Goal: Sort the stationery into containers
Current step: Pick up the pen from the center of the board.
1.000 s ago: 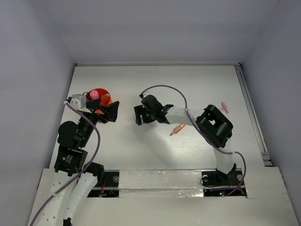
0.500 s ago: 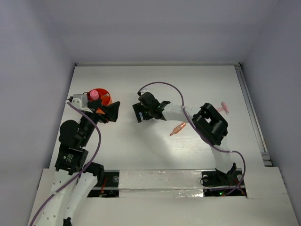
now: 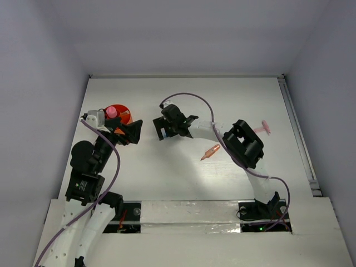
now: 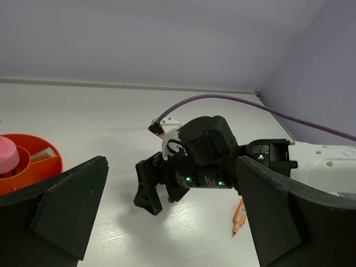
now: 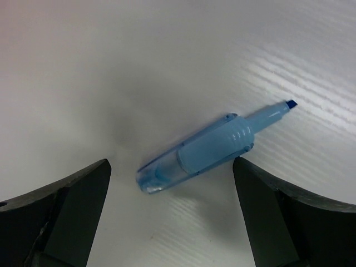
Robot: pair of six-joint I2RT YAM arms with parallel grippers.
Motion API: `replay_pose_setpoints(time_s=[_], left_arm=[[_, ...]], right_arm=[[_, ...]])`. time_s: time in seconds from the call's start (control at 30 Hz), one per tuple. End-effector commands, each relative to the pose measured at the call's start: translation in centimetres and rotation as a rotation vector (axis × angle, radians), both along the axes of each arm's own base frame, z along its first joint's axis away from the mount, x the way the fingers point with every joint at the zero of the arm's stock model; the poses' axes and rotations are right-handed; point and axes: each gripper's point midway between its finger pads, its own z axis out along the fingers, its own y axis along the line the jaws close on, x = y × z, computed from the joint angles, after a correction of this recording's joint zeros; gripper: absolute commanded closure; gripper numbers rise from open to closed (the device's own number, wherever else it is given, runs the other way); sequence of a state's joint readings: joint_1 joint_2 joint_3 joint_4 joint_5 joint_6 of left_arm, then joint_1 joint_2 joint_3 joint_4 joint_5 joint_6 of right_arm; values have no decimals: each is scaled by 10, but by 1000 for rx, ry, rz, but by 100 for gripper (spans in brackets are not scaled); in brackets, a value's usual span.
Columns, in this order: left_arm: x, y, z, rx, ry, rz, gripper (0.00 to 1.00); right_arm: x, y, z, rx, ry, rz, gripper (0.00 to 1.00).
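- Top external view first: we see the right gripper [image 3: 163, 131] out near the middle of the white table [image 3: 233, 100]. Compared with the picture a second back, its arm has swung left and a little farther from the bases, and the elbow has followed.
- Its jaws stand spread wide. In the right wrist view the two black fingers [image 5: 61, 206] sit on either side of a light blue plastic marker [image 5: 194, 158] without pinching it.
- That marker lies flat on the table, uncapped, with its dark blue chisel tip pointing up and to the right in that view. One fingertip sits just beside the ribbed collar, and we cannot tell whether it touches.
- We find the left gripper [image 3: 133, 132] where it was a second ago, just beside the cup, with its jaws wide apart and nothing between them.
- We place the round orange-red plastic cup with inner dividers [image 3: 122, 111] at the left of the table, in the same spot as before.
- A pink tube [image 3: 112, 112] stands upright in the cup. From the left wrist view we also make out a small beige piece [image 4: 44, 154] lying in the compartment next to it.
- An orange marker [image 3: 210, 151] lies loose on the table on the near side of the right forearm, and it has not moved.
- A small pink item [image 3: 263, 127] rests near the table's right edge, well apart from both grippers and unchanged.
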State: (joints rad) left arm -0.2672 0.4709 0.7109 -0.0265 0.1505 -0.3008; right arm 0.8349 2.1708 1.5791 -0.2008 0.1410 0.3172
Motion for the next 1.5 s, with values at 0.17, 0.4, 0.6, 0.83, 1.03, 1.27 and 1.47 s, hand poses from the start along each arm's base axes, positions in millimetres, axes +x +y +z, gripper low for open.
replay_pose_setpoints(time_s=[0.17,0.4,0.6,0.83,1.03,1.27,1.47], left_arm=[[1,-1,8,-5,-37,-8,1],[1,-2,10,-9,-40,-13,1],[1,0,9,-12,-41,-6,1],[1,0,9,-10,-41,-6,1],[1,-1,9,-11,-41,-12,1],[2,-3,10,-23,-41,-16,1],[5,-4,6,-54,-7,-17,1]], right_arm=[[11,-1,-9,-72,-11,45,3],[-18,-18,-12,-98,-7,-28,16],[-23,-23,-27,-110,10,-100,29],[-25,-32,-31,-142,-8,-139,42],[-33,-38,-30,-125,2,-141,56],[-34,-42,-29,-126,-6,-145,70],[-30,-44,-11,-110,-65,-134,83]])
